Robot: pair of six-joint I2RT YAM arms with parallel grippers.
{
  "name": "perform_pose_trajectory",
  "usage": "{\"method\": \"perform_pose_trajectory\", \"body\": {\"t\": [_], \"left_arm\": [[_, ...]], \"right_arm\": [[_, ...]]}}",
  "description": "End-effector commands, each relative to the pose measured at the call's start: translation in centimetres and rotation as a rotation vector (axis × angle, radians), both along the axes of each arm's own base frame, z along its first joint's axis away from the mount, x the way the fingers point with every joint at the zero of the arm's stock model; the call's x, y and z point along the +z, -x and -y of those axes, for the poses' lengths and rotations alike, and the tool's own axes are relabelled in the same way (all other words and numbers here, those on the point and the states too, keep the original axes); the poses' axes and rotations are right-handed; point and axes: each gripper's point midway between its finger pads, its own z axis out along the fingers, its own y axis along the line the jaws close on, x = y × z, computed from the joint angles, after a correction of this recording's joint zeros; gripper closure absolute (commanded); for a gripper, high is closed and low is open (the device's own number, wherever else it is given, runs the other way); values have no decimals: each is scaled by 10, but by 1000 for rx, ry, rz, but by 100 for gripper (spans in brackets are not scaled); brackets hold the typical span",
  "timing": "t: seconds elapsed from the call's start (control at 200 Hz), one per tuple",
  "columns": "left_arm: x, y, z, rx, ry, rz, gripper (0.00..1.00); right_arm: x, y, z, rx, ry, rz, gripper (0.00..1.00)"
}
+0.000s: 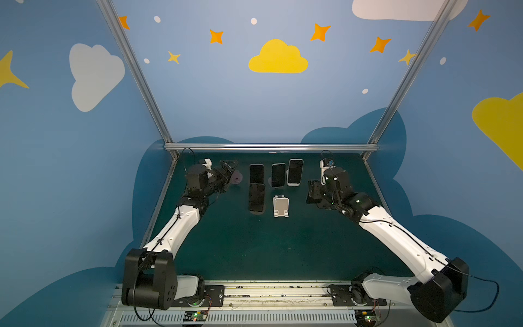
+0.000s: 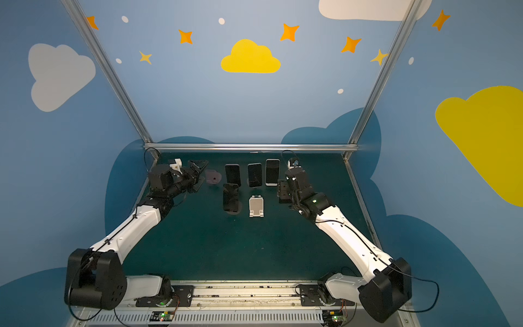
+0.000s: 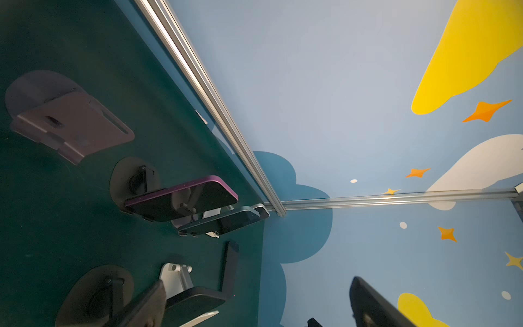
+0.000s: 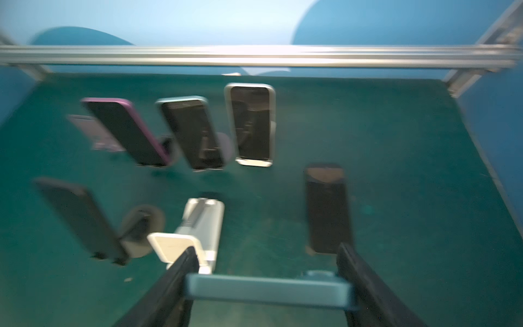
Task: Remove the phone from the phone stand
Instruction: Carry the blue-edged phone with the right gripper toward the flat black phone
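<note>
Right gripper (image 4: 267,252) clamps the pale blue phone (image 4: 266,290) by its long edges; the empty white phone stand (image 4: 198,226) sits just beyond one finger. Left wrist view: left gripper (image 3: 257,283) spread wide, holding nothing, purple-edged phone (image 3: 181,198) ahead. In both top views the stand lies between the grippers, nearer the right.

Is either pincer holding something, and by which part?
The right pincer grips a light-blue phone by its opposite side edges; the left pincer, open, holds nothing.
</note>
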Motion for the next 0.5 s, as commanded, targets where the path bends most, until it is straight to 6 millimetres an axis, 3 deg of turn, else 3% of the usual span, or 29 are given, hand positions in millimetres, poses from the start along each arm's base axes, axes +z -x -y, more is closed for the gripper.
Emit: {"method": "perform_pose_trajectory", "body": {"t": [0.0, 0.17, 0.496], "left_arm": [[20, 2, 3, -14, -14, 57, 0], [24, 4, 5, -18, -10, 65, 0], [29, 6, 0, 1, -25, 80, 0]], "right_arm": [[0, 2, 18, 22, 55, -8, 41], [-6, -15, 39, 29, 196, 14, 41], [-19, -49, 77, -30, 226, 51, 40]]}}
